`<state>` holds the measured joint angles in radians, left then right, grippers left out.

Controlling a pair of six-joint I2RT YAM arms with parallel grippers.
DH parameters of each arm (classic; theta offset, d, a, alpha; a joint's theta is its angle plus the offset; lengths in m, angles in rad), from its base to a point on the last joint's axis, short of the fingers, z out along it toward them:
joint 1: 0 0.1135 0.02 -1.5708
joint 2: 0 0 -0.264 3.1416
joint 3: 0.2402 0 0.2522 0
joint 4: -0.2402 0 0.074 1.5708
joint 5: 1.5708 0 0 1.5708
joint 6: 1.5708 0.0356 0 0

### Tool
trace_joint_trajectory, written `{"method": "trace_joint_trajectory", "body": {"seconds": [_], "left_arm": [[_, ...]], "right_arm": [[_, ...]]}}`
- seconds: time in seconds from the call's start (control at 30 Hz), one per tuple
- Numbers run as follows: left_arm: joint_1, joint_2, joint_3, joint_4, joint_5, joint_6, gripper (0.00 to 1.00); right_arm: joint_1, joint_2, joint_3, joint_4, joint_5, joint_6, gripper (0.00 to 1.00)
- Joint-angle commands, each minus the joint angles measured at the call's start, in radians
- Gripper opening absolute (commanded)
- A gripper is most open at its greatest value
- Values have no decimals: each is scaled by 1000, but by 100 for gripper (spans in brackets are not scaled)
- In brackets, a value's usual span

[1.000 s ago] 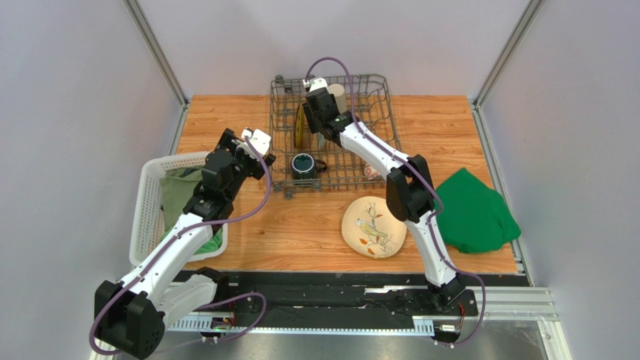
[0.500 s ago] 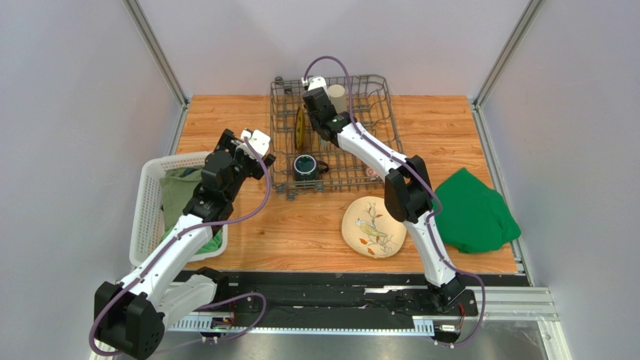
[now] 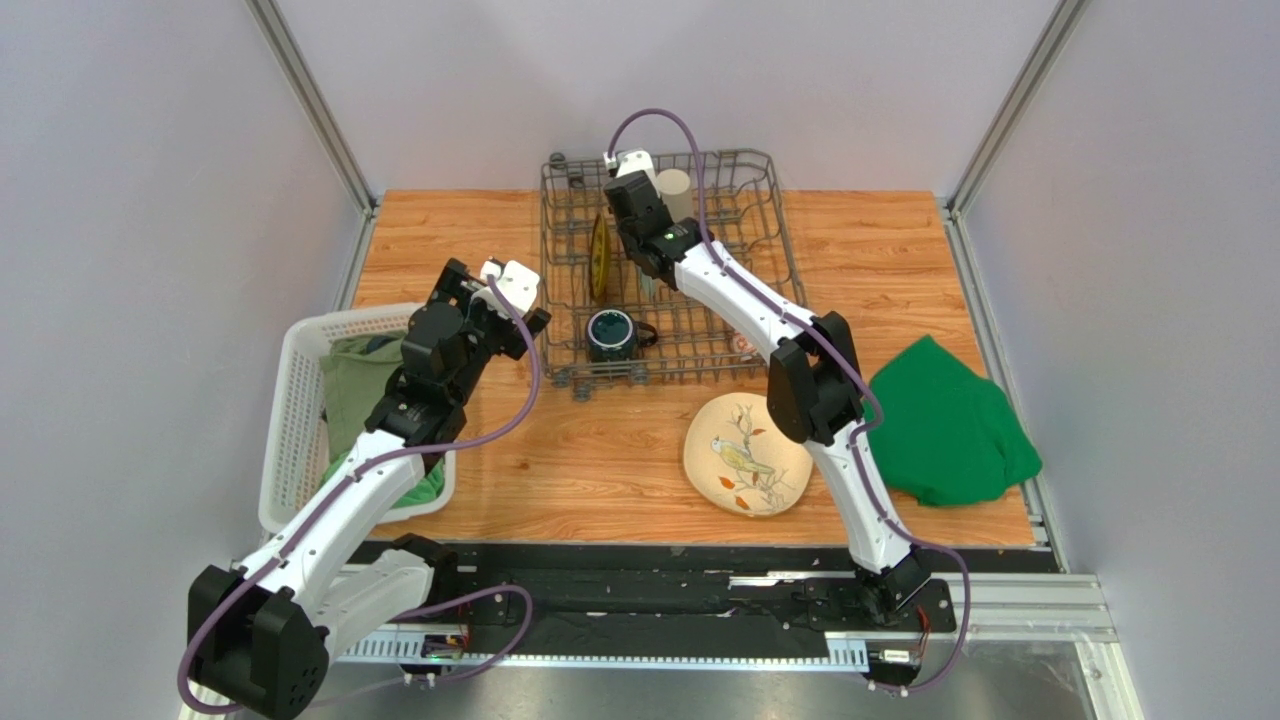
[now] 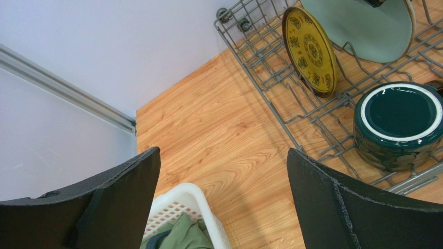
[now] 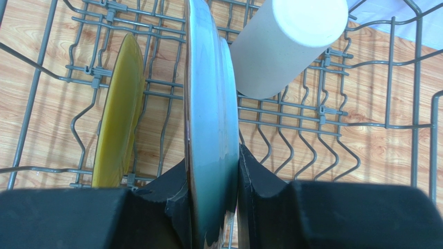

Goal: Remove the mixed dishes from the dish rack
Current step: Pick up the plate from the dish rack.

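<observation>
Over the last second the right pincer (image 5: 212,168) has gone from standing apart around the pale green plate (image 5: 208,104) to clamped on its upper rim, one finger pressed on each face, and the arm has shifted only slightly toward the back of the dish rack (image 5: 333,111). That means the grasp looks made and the plate is ready to be lifted; it still sits on edge between the tines in the middle of the rack, so the lift itself is not yet done. The left pincer (image 4: 223,155) has not stirred: it hangs with its fingers wide apart and empty just off the rack's left side. The plate is glossy and thin, pale green shading to a bluer tint where the fingers pinch it, and it stands nearly upright. Just to its left in the rack leans the yellow patterned plate (image 5: 118,114), close but apart from it; to its right at the back stands the plain beige tumbler (image 5: 286,41), very close to the plate's far edge. The dark teal mug (image 4: 398,124) sits upside down at the rack's front. The cream plate with bird (image 3: 747,453) already lies on the table (image 3: 631,450) in front of the rack, so most of the unloading remains.
</observation>
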<state>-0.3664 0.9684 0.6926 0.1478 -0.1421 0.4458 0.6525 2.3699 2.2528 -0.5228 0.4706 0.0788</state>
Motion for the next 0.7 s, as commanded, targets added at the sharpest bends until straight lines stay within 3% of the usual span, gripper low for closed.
{"method": "trace_joint_trajectory", "body": {"seconds": [0.0,0.67], "left_arm": [[1,-20,-4,36,-1,-25,99],[3,-28,-7,39,-11,-19,99]], "right_arm": [[13,-32,96,56,36,4,2],[38,-84,142,33,69,27,0]]}}
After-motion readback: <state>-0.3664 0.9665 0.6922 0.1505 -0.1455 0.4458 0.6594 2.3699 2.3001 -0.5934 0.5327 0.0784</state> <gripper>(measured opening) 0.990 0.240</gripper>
